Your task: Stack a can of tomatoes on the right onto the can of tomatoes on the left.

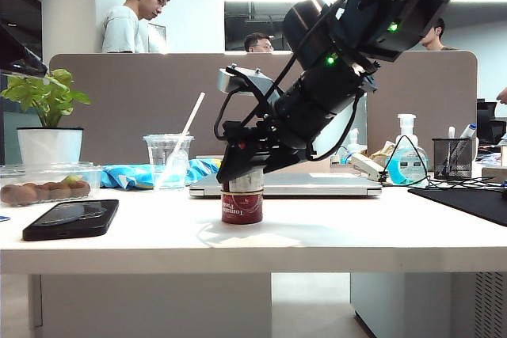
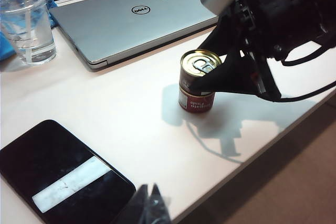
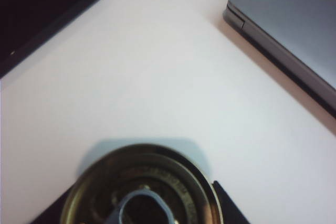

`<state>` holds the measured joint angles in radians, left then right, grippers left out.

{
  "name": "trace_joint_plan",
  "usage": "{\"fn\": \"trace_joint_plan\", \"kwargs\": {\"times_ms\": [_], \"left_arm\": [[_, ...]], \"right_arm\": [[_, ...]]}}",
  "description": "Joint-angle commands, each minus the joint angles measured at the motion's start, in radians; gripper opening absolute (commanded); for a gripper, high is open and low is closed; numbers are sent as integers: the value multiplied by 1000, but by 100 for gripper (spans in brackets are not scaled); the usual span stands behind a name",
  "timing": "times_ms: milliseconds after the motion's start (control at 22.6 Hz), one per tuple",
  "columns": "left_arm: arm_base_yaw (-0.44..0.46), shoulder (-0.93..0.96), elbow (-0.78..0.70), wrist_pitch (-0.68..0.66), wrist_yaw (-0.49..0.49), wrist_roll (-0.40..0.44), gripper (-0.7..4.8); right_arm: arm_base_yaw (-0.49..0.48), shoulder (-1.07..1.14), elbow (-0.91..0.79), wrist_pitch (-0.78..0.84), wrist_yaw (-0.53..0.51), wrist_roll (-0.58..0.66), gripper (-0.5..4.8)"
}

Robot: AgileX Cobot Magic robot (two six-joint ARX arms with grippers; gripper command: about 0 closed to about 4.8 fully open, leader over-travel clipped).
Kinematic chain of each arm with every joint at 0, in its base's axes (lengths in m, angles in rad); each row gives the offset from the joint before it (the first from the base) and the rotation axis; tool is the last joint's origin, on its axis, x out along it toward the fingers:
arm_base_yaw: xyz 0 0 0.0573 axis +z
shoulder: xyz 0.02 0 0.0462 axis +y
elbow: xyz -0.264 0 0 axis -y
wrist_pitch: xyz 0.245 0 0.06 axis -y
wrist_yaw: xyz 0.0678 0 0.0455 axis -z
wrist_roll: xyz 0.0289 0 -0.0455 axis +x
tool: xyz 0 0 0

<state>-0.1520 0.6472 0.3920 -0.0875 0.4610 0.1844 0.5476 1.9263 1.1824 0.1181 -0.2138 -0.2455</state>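
Near the middle of the table a can of tomatoes with a red label (image 1: pixel 242 207) stands upright, and a second can (image 1: pixel 242 180) rests on top of it. From the left wrist view they read as one short stack (image 2: pixel 195 98) with a gold pull-tab lid. My right gripper (image 1: pixel 242 176) reaches down from the upper right, its dark fingers (image 3: pixel 231 211) on either side of the upper can's lid (image 3: pixel 142 192). A thin strip of table shows between one finger and the rim, so the jaws stand open. My left gripper (image 2: pixel 152 203) hangs shut and empty over the front table edge, well short of the cans.
A black phone (image 1: pixel 71 219) lies front left. Just behind the cans is a closed silver laptop (image 1: pixel 285 186). A plastic cup with a straw (image 1: pixel 168 160), a fruit box (image 1: pixel 43 184) and a potted plant (image 1: pixel 49 144) stand back left. Sanitizer bottle (image 1: pixel 406 160) and pen holder (image 1: pixel 453 156) stand back right.
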Motion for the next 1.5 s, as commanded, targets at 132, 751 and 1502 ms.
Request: {"fn": "trace_joint_plan", "kwargs": {"times_ms": [132, 751, 1502], "left_arm": [[0, -2, 7, 15, 2, 3, -5], [-1, -33, 6, 122, -167, 10, -4], [-1, -32, 6, 119, -169, 10, -4]], "right_arm": [[3, -2, 5, 5, -3, 0, 383], [11, -388, 0, -119, 186, 14, -6], [-44, -1275, -633, 45, 569, 142, -6]]}}
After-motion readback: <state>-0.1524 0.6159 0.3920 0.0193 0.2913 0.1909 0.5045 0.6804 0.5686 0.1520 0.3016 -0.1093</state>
